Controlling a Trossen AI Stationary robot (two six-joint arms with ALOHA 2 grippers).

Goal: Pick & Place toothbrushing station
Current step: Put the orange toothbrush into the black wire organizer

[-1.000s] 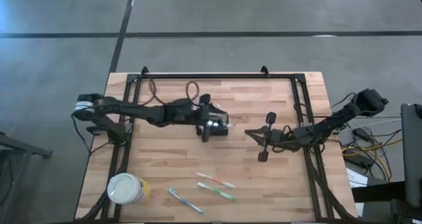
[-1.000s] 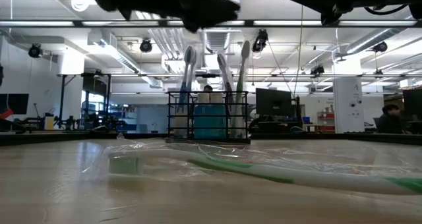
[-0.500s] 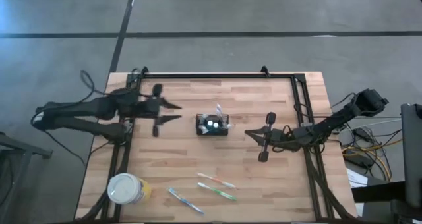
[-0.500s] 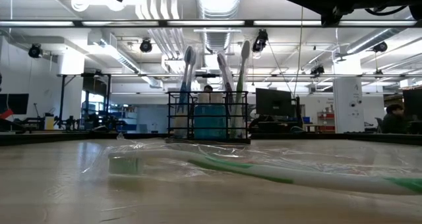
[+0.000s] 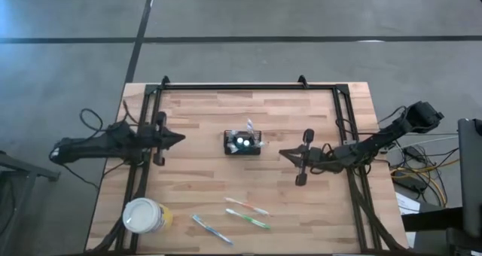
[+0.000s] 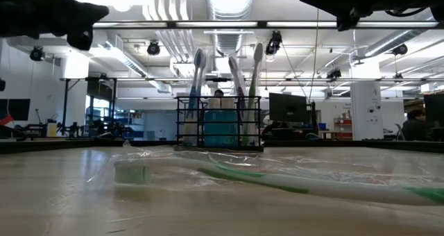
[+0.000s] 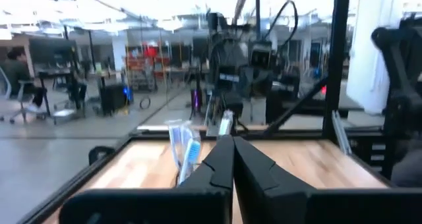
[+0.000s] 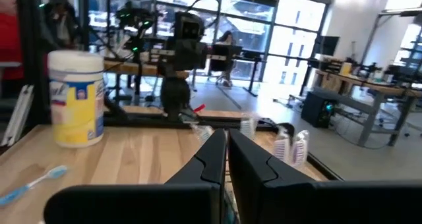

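- Wooden counter (image 5: 211, 113) carries the toothbrushing station (image 5: 242, 143) at its middle, over grey floor.
- My left tool (image 5: 179, 138) and right tool (image 5: 284, 151) are both pinched closed, empty.

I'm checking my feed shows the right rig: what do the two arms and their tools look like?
Both arms are dark, slim and jointed, with black cables looping along them. The left tool and right tool each end in two black, tapering, wedge-shaped fingers mounted on a black crossbar. No markings are readable on either.
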